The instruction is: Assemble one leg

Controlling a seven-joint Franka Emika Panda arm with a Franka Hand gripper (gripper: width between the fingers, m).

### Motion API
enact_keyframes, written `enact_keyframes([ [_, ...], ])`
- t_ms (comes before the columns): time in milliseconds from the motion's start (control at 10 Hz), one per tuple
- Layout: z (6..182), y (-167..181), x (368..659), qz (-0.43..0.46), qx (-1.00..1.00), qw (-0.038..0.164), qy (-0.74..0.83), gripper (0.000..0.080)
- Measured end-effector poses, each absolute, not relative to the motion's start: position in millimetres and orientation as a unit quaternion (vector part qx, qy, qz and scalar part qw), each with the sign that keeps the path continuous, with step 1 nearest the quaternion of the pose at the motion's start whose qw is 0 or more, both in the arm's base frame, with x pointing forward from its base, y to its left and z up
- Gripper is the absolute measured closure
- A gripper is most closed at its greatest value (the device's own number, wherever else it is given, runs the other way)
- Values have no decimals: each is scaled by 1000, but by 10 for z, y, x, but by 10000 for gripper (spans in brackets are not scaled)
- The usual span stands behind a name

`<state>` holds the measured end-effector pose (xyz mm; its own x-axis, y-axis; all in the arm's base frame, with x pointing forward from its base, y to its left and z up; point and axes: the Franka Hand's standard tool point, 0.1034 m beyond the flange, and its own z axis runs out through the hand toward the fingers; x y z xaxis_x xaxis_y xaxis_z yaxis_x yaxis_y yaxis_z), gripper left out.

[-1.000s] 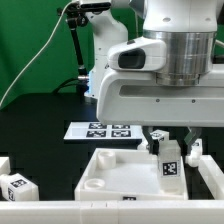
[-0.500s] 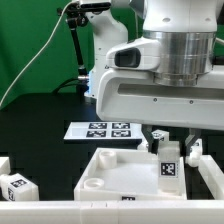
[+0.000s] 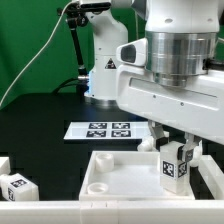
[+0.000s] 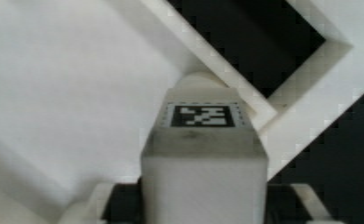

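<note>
Compared with one second ago, the arm housing has turned in place, and the carried part has turned with it.

Jaws: closed on the short, chunky white plastic leg (image 3: 174, 165) with black-and-white square tags. One finger sits on either side of its upper part, and the post is held upright.

Leg position: over the near right corner area of the large white square tray-like plastic panel (image 3: 108, 172). Its lower end is at or just above the panel floor; I cannot tell whether they touch.

Wrist view: looks along the leg (image 4: 204, 160), one tag showing. The panel (image 4: 54, 80) lies beyond it, with black worktop (image 4: 321, 30) outside the rim.

Judgement: the high, upright grip leaves the lower end free to enter a corner hole. The hole itself is hidden.

Another tagged white leg (image 3: 17, 187) lies near left, well apart. The flat white marker board (image 3: 105, 129) lies on the black worktop (image 3: 40, 125) beyond the panel's far edge.
</note>
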<state>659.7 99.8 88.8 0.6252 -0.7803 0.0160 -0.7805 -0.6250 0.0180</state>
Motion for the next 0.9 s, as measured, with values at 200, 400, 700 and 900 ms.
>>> enact_keyframes([
  [200, 885, 1071, 6602, 5, 834, 2, -552, 515],
  [400, 885, 1062, 6599, -1, 793, 2, -609, 515],
  [700, 881, 1070, 6589, -2, 791, 4, -611, 357],
  [900, 898, 1104, 6553, -14, 826, 11, -563, 230],
])
